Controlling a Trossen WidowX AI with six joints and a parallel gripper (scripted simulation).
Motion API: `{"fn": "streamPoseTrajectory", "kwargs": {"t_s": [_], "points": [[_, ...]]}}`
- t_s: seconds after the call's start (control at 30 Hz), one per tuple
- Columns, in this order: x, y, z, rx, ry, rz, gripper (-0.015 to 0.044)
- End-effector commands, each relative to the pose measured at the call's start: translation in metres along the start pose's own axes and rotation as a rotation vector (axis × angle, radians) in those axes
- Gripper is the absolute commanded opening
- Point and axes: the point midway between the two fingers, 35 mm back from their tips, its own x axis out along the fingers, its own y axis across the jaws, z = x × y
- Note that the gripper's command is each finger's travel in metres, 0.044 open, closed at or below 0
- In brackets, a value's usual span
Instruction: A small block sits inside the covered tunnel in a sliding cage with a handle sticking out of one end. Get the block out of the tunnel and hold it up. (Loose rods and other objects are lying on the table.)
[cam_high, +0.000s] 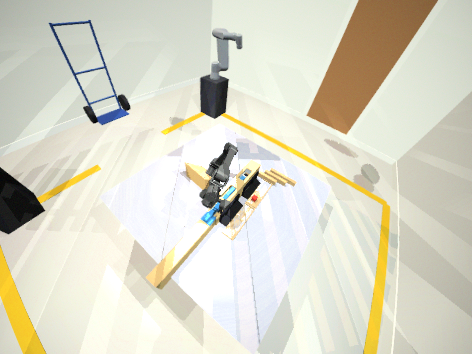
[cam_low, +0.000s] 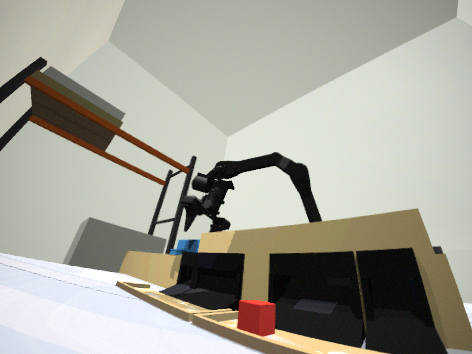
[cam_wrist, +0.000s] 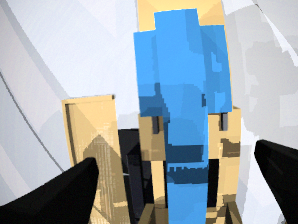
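Outside — one red block (cam_high: 254, 198) (cam_low: 256, 317); two jaws (cam_low: 205, 218) open — one blue handle (cam_high: 210, 214) (cam_low: 188, 245) (cam_wrist: 182, 65) between.

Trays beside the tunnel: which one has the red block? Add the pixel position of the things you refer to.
The tray (cam_high: 261, 194) (cam_low: 220, 327) farther from the blue handle (cam_high: 210, 215) (cam_low: 188, 245) (cam_wrist: 185, 75): the red block (cam_high: 254, 198) (cam_low: 256, 317) sits in it, while the nearer tray (cam_high: 241, 220) (cam_low: 155, 299) (cam_wrist: 92, 130) has none.

The handle (cam_high: 210, 214) (cam_low: 188, 245) (cam_wrist: 182, 65) is blue, the block (cam_high: 254, 198) (cam_low: 256, 317) red.

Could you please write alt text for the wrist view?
An open black gripper hangs over a long, stepped blue piece on a tan wooden structure, with a shallow wooden tray to the left.
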Motion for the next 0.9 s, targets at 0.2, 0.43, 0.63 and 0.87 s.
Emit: {"fn": "streamPoseTrajectory", "kwargs": {"t_s": [0.2,0.43,0.63,0.87], "points": [[0.014,-0.002,-0.002,-0.001,0.012,0.002,0.044],[0.025,-0.004,-0.004,-0.001,0.012,0.002,0.044],[0.035,-0.006,-0.006,-0.001,0.013,0.002,0.044],[0.033,-0.006,-0.005,-0.006,0.01,-0.003,0.0309]]}}
